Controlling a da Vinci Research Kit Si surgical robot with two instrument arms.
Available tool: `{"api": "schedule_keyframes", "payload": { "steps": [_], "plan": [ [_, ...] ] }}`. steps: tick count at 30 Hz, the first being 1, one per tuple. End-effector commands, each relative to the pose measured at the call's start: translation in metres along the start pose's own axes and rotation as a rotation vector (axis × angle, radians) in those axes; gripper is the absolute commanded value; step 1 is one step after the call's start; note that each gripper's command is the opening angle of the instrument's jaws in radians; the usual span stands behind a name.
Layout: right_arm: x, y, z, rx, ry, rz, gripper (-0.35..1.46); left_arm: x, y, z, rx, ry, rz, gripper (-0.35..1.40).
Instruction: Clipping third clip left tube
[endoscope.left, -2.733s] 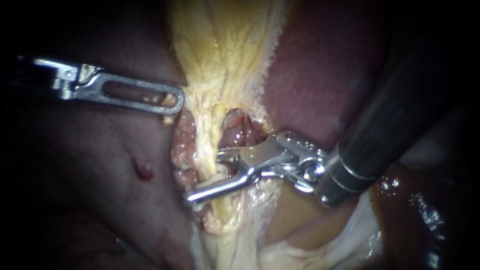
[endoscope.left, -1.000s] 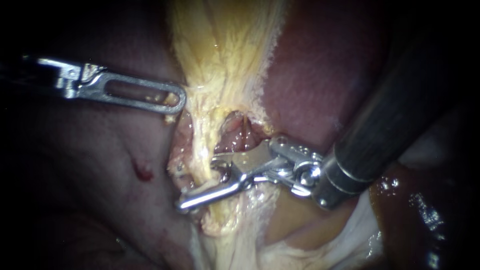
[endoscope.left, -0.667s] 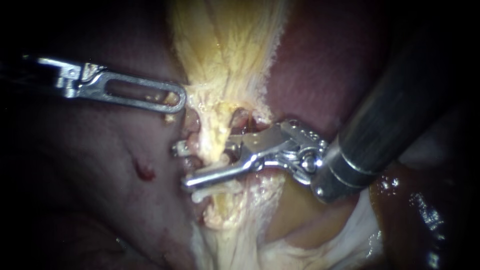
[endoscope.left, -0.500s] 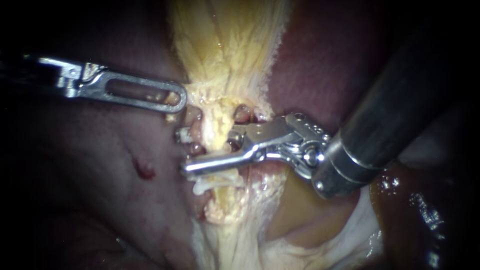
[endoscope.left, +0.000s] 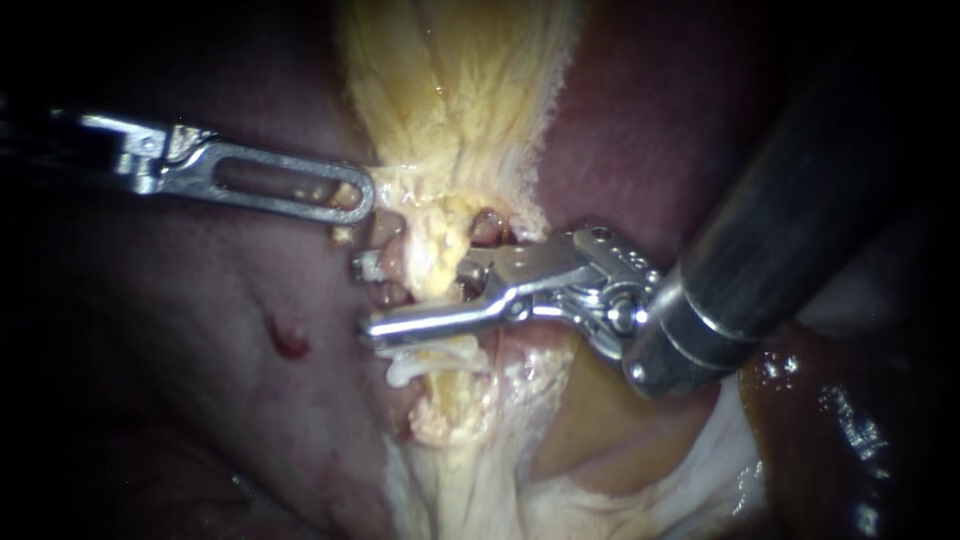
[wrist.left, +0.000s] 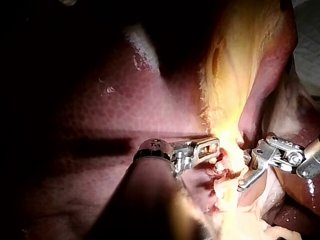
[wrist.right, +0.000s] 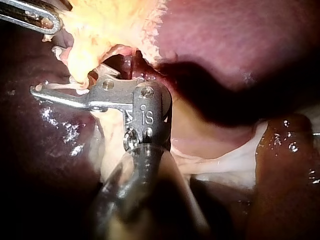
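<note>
One white clip (endoscope.left: 430, 362) sits just under the right tool (endoscope.left: 368, 298), whose part-open jaws straddle the upright yellow tube (endoscope.left: 440, 235).

Engraved mark (wrist.right: 147, 118) on right instrument (endoscope.left: 365, 298) wrist, another on left instrument collar

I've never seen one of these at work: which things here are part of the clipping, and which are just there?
Part of the job: right instrument, yellow tube, left instrument.
Just there: liver, red spot on it.
</note>
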Motion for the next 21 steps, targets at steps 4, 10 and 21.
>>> {"api": "schedule_keyframes", "payload": {
  "steps": [4,10,21],
  "plan": [
    [-0.0005,-0.0007,0.0001,0.057,-0.023,-0.002,0.48,0.0,0.0,-0.0001,0.0,0.0,0.0,-0.35],
    [-0.0004,-0.0019,0.0003,0.097,-0.037,-0.001,0.47,0.0,0.0,-0.0001,0.0,0.0,0.0,-0.35],
    [-0.0004,-0.002,0.0003,0.102,-0.039,-0.001,0.46,0.0,0.0,-0.0001,0.0,0.0,0.0,-0.35]
  ]
}}
